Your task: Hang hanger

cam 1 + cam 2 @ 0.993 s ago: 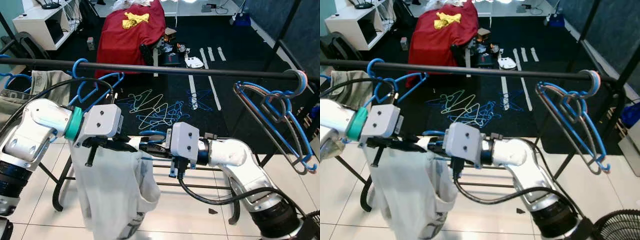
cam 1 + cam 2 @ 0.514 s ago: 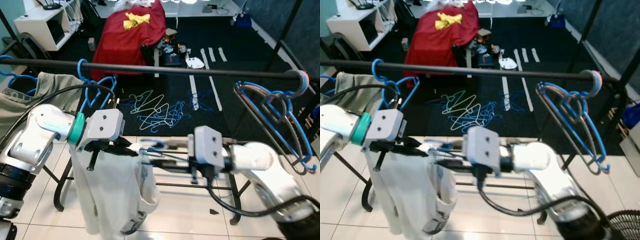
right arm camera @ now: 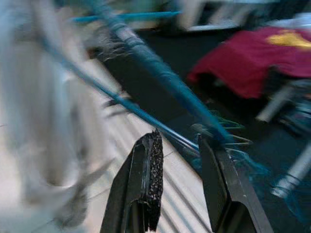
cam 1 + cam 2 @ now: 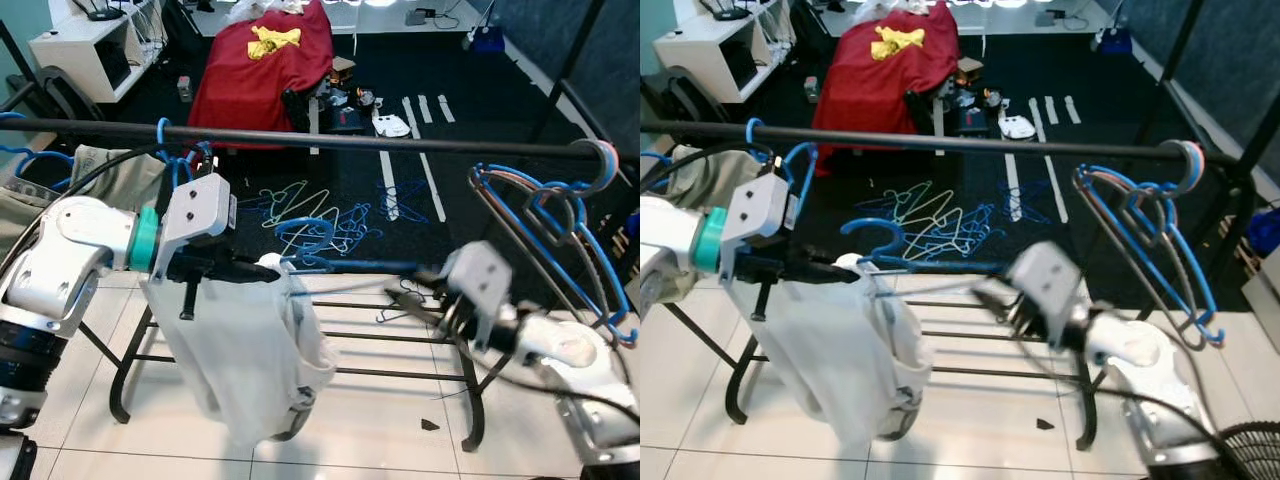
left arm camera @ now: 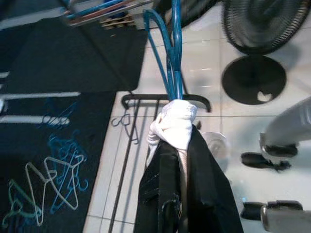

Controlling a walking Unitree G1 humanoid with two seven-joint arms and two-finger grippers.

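Note:
A blue hanger [image 4: 330,262] carries a white garment [image 4: 250,350], its hook [image 4: 303,233] standing up below the black rail [image 4: 350,140]. My left gripper [image 4: 262,270] is shut on the garment's bunched top at the hanger's neck; in the left wrist view the white cloth [image 5: 175,124] sits between the black fingers under the blue wire [image 5: 170,58]. My right gripper [image 4: 408,290] is open just under the hanger's right arm. In the right wrist view its fingers [image 3: 146,184] stand apart, with the blue wire [image 3: 160,73] beyond the tips.
Several hangers [image 4: 560,235] hang at the rail's right end; a blue hanger [image 4: 170,150] and a beige garment [image 4: 100,170] hang at its left. A low black rack [image 4: 380,340] stands beneath. Loose hangers [image 4: 310,215] and a red cloth [image 4: 260,60] lie on the dark carpet beyond.
My right gripper has drawn back to the right, away from the garment, and now stands open. The left gripper has kept hold of the garment while the hanger's hook has turned upward.

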